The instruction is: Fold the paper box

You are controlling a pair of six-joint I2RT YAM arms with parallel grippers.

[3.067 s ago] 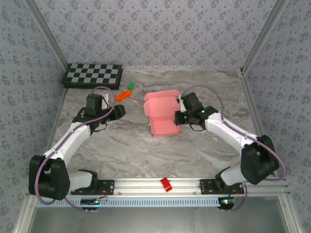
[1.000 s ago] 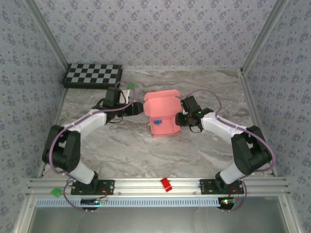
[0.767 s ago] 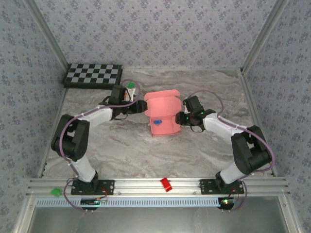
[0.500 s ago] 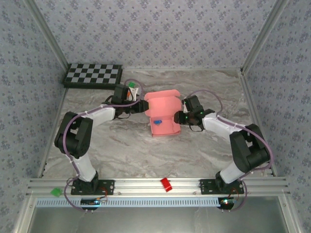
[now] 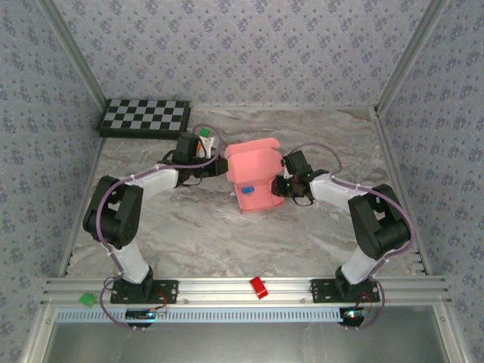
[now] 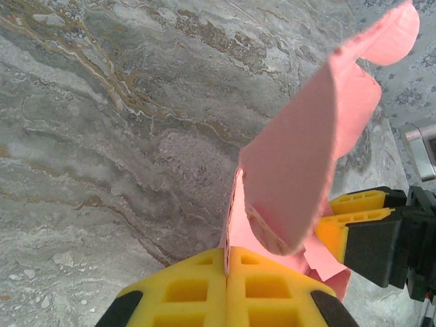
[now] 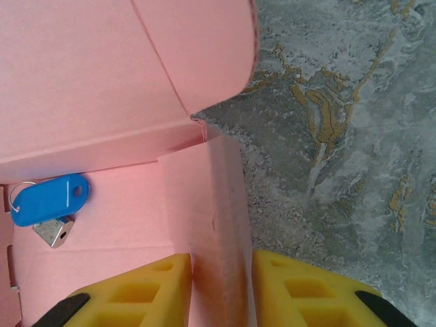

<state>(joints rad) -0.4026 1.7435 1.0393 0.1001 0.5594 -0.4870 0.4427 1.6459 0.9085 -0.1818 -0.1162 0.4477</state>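
The pink paper box (image 5: 253, 180) sits mid-table, its lid flap standing up at the back. A blue key tag (image 5: 247, 190) lies inside it. My left gripper (image 5: 224, 168) is at the box's left side, and in the left wrist view it (image 6: 228, 253) is shut on the thin edge of the raised lid. My right gripper (image 5: 278, 184) is at the right side. In the right wrist view its yellow fingers (image 7: 221, 262) press both faces of the folded right wall (image 7: 218, 204), with the key tag (image 7: 46, 201) on the box floor to the left.
A checkerboard (image 5: 145, 117) lies at the back left, with a green block (image 5: 203, 134) behind the left arm. A small red block (image 5: 259, 286) rests on the front rail and a green piece (image 5: 88, 299) sits by the left base. Patterned walls enclose the table.
The left arm reached in from the left and its jaws closed on the lid's left edge. The right jaws opened partway at the right wall. The box shifted slightly right.
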